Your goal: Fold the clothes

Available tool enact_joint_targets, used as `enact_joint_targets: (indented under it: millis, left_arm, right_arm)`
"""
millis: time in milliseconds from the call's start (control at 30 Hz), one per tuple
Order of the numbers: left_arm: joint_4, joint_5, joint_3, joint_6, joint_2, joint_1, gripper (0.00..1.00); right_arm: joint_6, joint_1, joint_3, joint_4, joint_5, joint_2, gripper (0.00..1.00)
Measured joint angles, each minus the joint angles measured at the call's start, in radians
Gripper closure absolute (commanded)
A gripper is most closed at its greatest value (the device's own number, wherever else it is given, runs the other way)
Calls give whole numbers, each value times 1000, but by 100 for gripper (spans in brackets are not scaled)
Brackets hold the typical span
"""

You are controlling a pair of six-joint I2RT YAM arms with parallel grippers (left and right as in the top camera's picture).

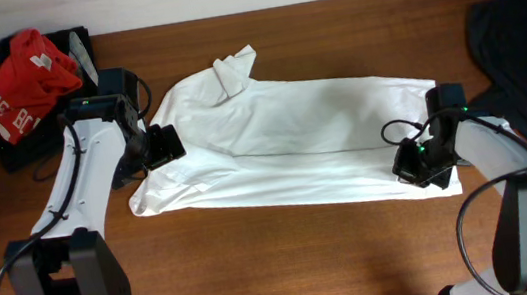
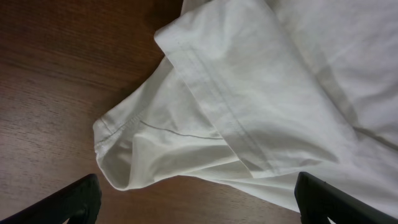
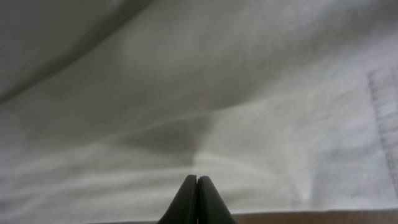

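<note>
A large white shirt (image 1: 292, 134) lies spread across the middle of the wooden table, with its collar end at the upper left. My left gripper (image 1: 164, 144) is open at the shirt's left edge. In the left wrist view its fingers (image 2: 199, 211) straddle bare wood just short of the folded sleeve (image 2: 249, 93). My right gripper (image 1: 415, 164) sits at the shirt's right end near the front corner. In the right wrist view its fingers (image 3: 197, 180) are shut, and creases in the white cloth (image 3: 186, 81) run to the tips.
A red garment with white lettering (image 1: 24, 81) lies on a black garment (image 1: 12, 148) at the back left corner. A dark slate garment (image 1: 523, 45) lies at the right edge. Bare wood shows along the front (image 1: 288, 265).
</note>
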Motion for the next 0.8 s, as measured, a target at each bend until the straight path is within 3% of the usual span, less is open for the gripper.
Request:
enact_joint_targets:
  millis: [633,800]
  left_arm:
    - [0,0,0,0,0,0,1]
    - [5,2,0,0,0,0,1]
  right_arm:
    - [93,1,-2,-128,212,45,96]
    - [101,-74,-8,-192,256,51,96]
